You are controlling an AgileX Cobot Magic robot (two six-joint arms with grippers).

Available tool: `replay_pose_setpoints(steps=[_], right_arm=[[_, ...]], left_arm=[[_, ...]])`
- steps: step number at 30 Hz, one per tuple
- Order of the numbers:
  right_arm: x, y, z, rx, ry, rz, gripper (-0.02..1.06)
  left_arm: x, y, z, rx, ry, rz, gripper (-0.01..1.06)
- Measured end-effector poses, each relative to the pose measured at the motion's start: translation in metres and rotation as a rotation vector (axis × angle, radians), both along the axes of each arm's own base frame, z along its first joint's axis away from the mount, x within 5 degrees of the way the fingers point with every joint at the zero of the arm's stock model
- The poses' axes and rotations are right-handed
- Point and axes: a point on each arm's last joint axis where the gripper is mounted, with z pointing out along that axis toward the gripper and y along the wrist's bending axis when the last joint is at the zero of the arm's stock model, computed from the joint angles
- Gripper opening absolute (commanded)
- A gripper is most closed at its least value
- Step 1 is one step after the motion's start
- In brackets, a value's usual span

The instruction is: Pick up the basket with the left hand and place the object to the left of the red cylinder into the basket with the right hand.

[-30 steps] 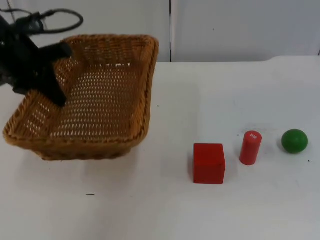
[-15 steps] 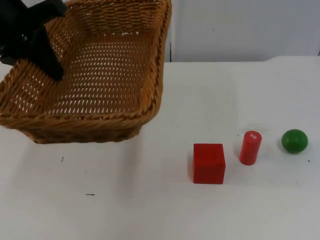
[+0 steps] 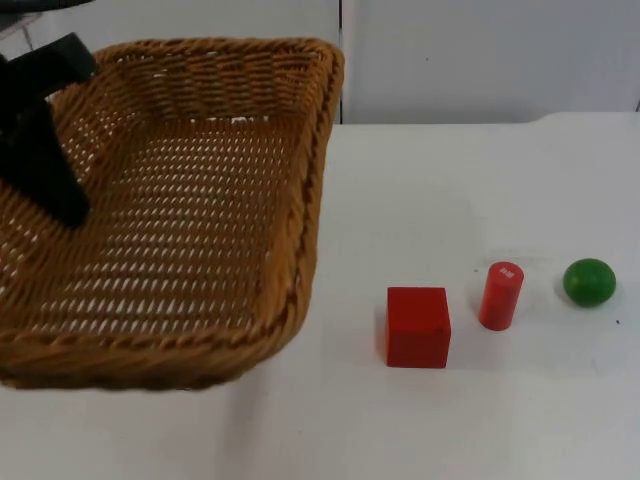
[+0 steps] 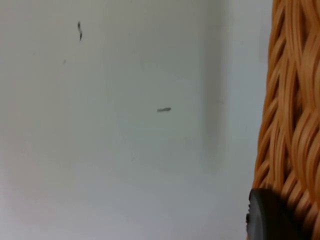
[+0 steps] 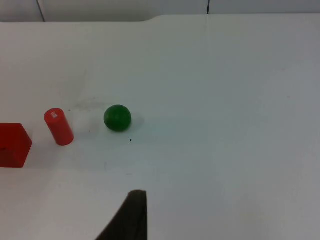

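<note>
A woven brown basket point(image 3: 312, 190) hangs lifted above the table's left half, tilted, with my left gripper point(image 3: 62, 195) shut on its left wall. The left wrist view has the basket's rim point(image 4: 295, 100) beside a black fingertip point(image 4: 267, 216), with white table below. The red cube point(image 3: 417, 326) stands just left of the upright red cylinder point(image 3: 501, 295). From the right wrist I see the cube point(image 5: 12, 145) and the cylinder point(image 5: 59, 127) far ahead of my right gripper point(image 5: 131, 220), which waits well above the table.
A green ball point(image 3: 588, 281) lies right of the cylinder; it is also in the right wrist view as the green ball point(image 5: 117, 118). The grey partition wall point(image 3: 480, 60) closes the table's far edge. Bare white table point(image 3: 450, 190) stretches between the basket and the blocks.
The left gripper has raised the basket off the table and carried it nearer the camera, so it looms larger. The cube, cylinder and ball have not moved.
</note>
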Motion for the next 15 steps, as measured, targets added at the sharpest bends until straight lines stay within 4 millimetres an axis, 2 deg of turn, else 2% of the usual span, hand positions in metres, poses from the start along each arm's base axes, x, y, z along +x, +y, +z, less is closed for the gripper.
replay_pose_setpoints(steps=[3,4,8,15], right_arm=[[0.0,0.0,0.0,0.002,0.0,-0.001,1.05],[0.0,0.0,0.0,0.002,0.0,-0.001,1.05],[0.0,0.0,0.0,0.002,0.0,-0.001,1.05],[0.0,0.0,0.0,0.002,0.0,-0.001,1.05]], left_arm=[[-0.02,0.002,0.003,0.024,-0.006,-0.015,0.0],[-0.02,0.002,0.003,0.024,-0.006,-0.015,0.0],[-0.043,0.002,0.006,0.031,-0.016,-0.035,0.0],[-0.066,0.003,0.005,0.036,-0.024,-0.061,0.0]])
